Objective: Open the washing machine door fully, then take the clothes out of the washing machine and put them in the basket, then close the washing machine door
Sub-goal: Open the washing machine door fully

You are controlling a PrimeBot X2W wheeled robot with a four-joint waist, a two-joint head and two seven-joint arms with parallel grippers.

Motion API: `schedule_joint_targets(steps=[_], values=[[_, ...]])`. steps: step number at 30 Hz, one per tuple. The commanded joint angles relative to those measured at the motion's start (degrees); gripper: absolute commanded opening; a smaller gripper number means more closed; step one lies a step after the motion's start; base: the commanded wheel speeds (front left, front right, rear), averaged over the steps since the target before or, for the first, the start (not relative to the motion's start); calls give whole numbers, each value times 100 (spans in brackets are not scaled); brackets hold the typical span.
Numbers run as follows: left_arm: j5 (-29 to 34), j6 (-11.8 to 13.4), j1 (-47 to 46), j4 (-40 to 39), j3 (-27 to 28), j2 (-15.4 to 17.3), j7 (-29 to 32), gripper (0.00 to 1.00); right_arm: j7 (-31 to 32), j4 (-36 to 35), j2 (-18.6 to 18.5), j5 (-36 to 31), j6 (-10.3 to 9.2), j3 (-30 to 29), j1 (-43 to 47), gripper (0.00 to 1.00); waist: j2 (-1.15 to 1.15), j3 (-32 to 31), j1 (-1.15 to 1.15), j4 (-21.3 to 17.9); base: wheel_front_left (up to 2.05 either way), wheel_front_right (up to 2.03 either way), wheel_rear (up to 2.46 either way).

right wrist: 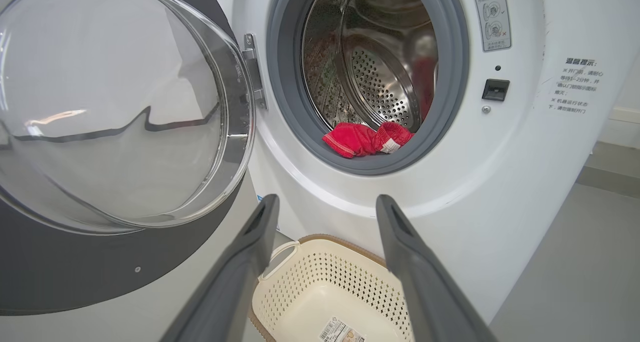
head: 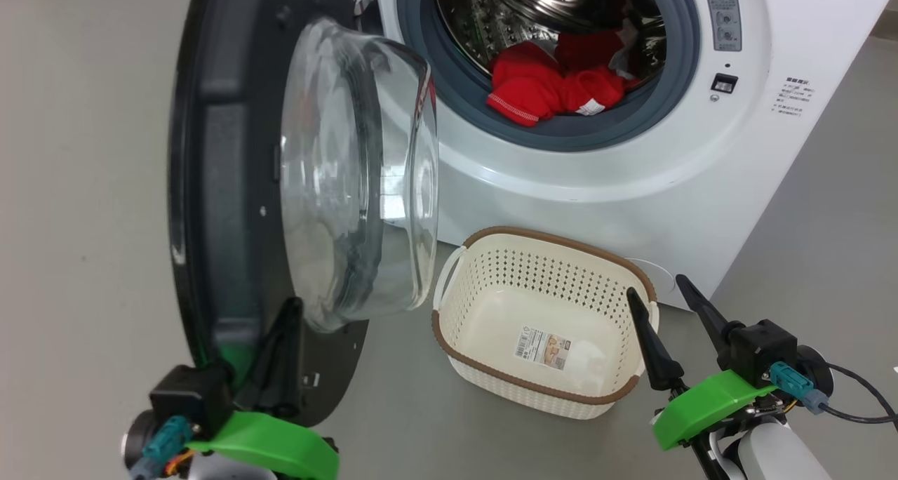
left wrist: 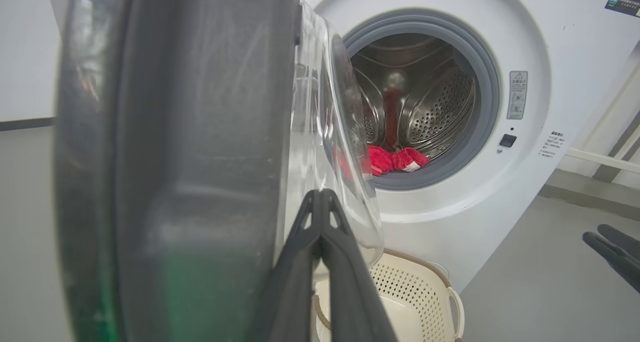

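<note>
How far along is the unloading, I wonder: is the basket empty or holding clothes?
Empty. The basket shows only its bare bottom and a label; the red clothes lie inside the washing machine.

Fingers pressed together on the left end effector (left wrist: 320, 196) — spread wide on the right end effector (head: 654, 285).

The floor (head: 84, 185) was grey, smooth and flat. A big white boxy metal washing machine (head: 561, 206) with a round hole in its front stood right on it. A small cream-white plastic basket (head: 491, 283) full of little holes, with a brown rim and side handles, sat on the floor too. It stood upright, open side up, just in front of the washing machine and below the round hole.
</note>
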Motion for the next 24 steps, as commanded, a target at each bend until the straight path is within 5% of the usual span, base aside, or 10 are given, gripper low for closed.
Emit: schedule_joint_targets(steps=[1,24], values=[[29,109,-51,-180,333,163,-39,0,-37,-126,16,-78,36,131,-95,100,0,16,0,16,0,0,0],[92,605,-232,140,978,505,-306,0,-37,-25,16,-495,36,50,-177,100,0,201,0,51,0,0,0]])
